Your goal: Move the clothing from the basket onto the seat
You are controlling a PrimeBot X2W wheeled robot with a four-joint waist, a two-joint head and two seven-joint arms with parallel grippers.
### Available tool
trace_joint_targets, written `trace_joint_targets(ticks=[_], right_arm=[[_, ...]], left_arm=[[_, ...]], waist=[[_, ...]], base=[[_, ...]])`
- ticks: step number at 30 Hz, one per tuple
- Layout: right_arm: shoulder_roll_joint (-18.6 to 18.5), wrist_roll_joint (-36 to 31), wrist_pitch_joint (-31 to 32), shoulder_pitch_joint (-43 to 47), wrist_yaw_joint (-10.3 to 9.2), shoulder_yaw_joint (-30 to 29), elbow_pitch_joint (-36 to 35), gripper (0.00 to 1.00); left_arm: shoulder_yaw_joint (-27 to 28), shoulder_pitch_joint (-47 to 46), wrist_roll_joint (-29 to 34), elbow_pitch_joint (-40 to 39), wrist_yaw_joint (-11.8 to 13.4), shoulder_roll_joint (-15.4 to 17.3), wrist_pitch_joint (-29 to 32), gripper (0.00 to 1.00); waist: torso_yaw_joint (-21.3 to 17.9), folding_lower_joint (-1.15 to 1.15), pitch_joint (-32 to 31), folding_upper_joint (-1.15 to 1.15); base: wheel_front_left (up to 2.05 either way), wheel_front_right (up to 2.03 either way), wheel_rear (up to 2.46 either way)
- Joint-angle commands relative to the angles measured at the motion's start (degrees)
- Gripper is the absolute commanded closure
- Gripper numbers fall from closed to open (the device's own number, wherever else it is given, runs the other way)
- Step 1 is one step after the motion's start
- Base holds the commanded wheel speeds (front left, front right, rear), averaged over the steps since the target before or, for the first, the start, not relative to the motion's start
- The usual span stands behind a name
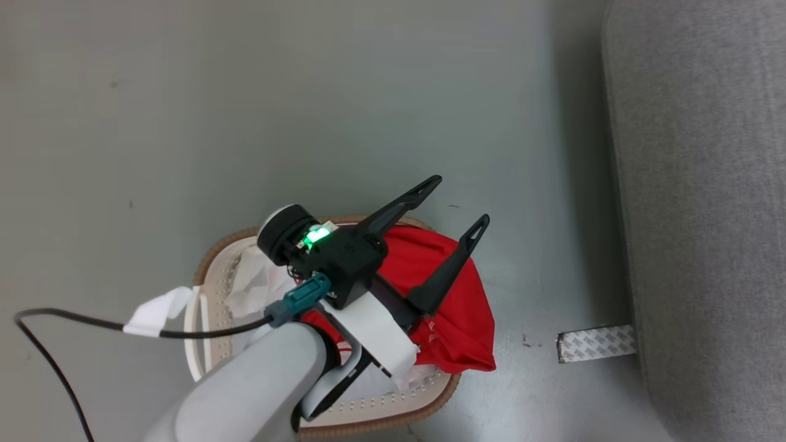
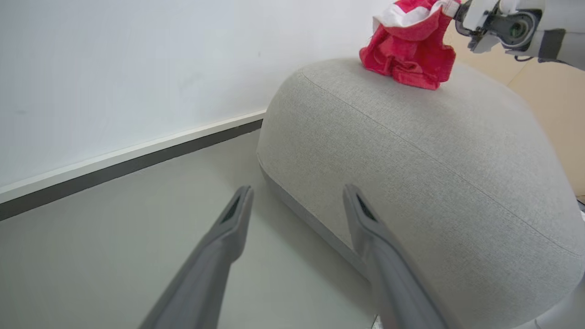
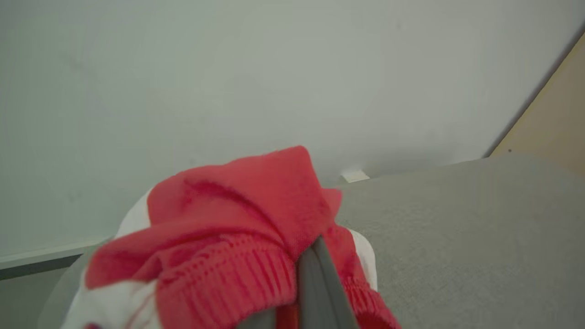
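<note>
Atop light grey woven seat (image 2: 411,160) — red white-striped garment (image 2: 406,50), clamped by right gripper (image 3: 315,278), likely for release; left gripper (image 1: 460,199) splayed over white perforated basket (image 1: 344,423) — seemingly for next pick.

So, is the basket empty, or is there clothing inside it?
Not empty: red clothing lies in the basket, hanging over its rim on one side.

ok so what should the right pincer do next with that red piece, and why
Probably open the right pincer and let go. It is shut on the red garment, whose lower folds rest on top of the seat, so releasing should leave it there. More red clothing lies in the basket under the open left pincer.
</note>
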Motion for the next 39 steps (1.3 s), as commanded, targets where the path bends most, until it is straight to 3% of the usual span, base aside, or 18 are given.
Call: trace_joint_targets(ticks=[1, 5, 8, 9, 10, 19, 26, 32, 39], right_arm=[[0.0, -1.3, 2.1, -0.1, -0.12, 1.4, 2.4, 1.00], [-0.3, -2.4, 7.4, 1.7, -0.13, 6.1, 6.4, 0.99], [0.0, -1.5, 10.2, 1.9, -0.12, 9.0, 7.0, 0.55], [0.0, -1.1, 10.5, 2.2, -0.13, 9.9, 6.9, 0.08], [0.0, -0.7, 10.9, 2.6, -0.13, 10.7, 6.9, 0.00], [0.3, 3.7, 16.1, 8.5, -0.13, 22.3, 3.2, 0.00], [-4.7, 10.9, 19.0, 15.0, -0.13, 28.8, -6.1, 0.00], [-7.2, 16.0, 16.3, 21.1, -0.12, 28.0, -16.1, 0.00], [-3.2, 15.0, 11.3, 30.7, -0.12, 21.6, -27.0, 0.00]], left_arm=[[0.0, -0.1, 0.3, 0.6, 0.1, -0.2, -0.8, 0.00], [0.0, -0.1, -0.3, 1.5, -0.1, -0.1, -1.3, 0.00], [0.4, -0.3, -0.7, 2.0, 0.1, 0.2, -1.5, 0.00], [0.6, -0.1, -0.8, 2.2, 0.2, 0.3, -1.7, 0.00], [0.6, 0.3, -1.1, 2.4, 0.2, 0.3, -1.9, 0.00], [1.5, 5.5, -3.9, 5.3, 1.3, 0.6, -4.7, 0.00], [4.3, 12.1, -7.4, 6.1, 3.9, 2.2, -6.9, 0.00], [8.3, 17.4, -9.7, 4.8, 6.8, 4.6, -8.2, 0.00], [14.6, 24.0, -11.6, 2.1, 11.8, 8.0, -9.0, 0.00]], waist=[[0.5, -0.01, 0.1, 0.00], [0.3, -0.01, -1.3, 0.00], [-0.1, -0.01, -2.6, 0.00], [-0.3, -0.01, -3.1, 0.00], [-0.5, -0.01, -3.9, 0.00], [-2.5, -0.01, -15.5, 0.00], [-2.5, -0.01, -26.8, 0.00], [0.1, -0.01, -33.8, 0.00], [3.4, -0.01, -38.1, 0.00]], base=[[0.00, 0.00, 0.00], [0.00, 0.00, 0.00], [0.00, 0.00, 0.00], [0.00, 0.00, 0.00], [0.00, 0.00, 0.00], [0.00, 0.00, 0.00], [0.00, 0.00, 0.00], [0.00, 0.00, 0.00], [0.00, 0.00, 0.00]])
